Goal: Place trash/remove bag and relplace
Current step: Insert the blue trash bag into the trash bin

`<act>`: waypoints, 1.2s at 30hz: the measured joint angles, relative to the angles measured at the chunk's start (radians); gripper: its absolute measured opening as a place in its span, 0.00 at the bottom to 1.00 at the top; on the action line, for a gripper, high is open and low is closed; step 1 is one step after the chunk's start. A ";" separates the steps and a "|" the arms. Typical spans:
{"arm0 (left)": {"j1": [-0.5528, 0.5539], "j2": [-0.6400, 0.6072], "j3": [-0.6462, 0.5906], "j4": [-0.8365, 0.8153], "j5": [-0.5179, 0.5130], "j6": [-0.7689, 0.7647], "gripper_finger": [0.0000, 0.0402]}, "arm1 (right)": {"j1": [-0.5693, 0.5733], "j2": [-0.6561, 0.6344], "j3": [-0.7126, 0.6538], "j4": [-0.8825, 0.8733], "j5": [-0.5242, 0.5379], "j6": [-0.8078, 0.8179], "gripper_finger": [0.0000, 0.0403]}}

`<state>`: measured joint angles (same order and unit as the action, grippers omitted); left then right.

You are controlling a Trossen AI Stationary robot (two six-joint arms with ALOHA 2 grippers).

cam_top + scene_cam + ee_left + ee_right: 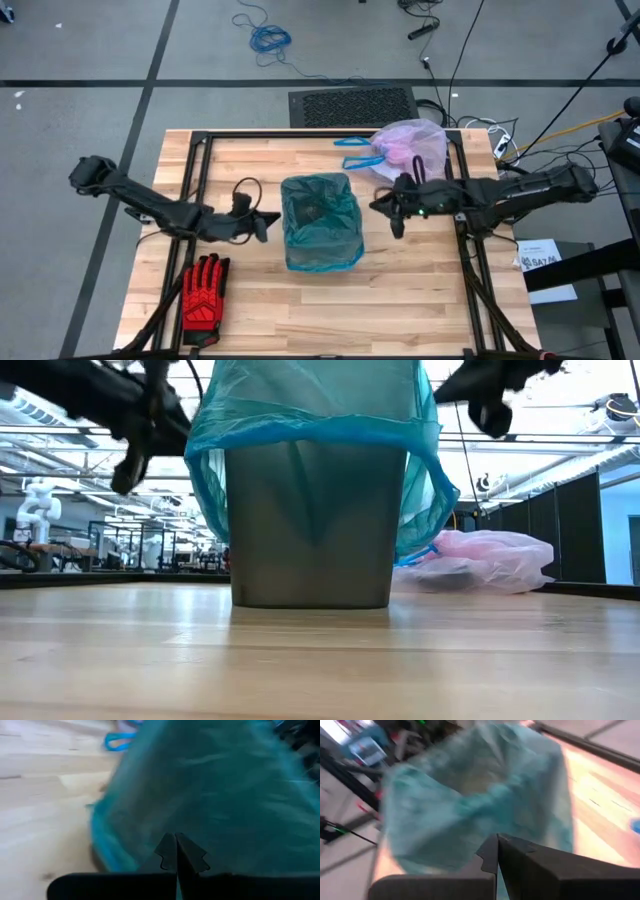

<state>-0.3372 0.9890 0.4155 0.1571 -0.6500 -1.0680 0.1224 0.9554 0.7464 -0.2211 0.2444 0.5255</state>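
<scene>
Left gripper (272, 226) and right gripper (385, 208) — both closed, empty — flank the teal-lined grey bin (320, 222); the filled translucent pink plastic bag (412, 146) lies behind, on the wooden table (420, 300).

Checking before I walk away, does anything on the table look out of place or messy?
Mostly tidy. The pink bag lies slumped on its side at the far right of the table, off the bin, which wears a teal liner draped unevenly over its rim. A red glove lies alone near the front left edge. No spilled trash is visible.
</scene>
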 joint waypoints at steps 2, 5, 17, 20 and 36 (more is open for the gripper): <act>-0.052 0.004 0.009 0.022 -0.063 -0.020 0.00 | 0.060 0.002 0.000 0.051 0.044 0.025 0.00; -0.088 0.055 0.014 0.075 -0.136 -0.052 0.00 | 0.115 0.052 0.000 0.103 0.070 0.051 0.00; -0.096 0.409 0.014 0.414 -0.161 -0.159 0.00 | 0.156 0.343 -0.001 0.227 0.062 0.106 0.00; -0.103 0.455 0.014 0.414 -0.162 -0.194 0.00 | 0.156 0.387 0.000 0.232 0.062 0.111 0.00; -0.157 0.347 0.014 0.215 -0.145 -0.202 0.00 | 0.199 0.307 -0.002 0.127 0.094 0.109 0.00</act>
<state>-0.4946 1.3363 0.4294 0.3718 -0.7949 -1.2698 0.3216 1.2620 0.7448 -0.0943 0.3382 0.6346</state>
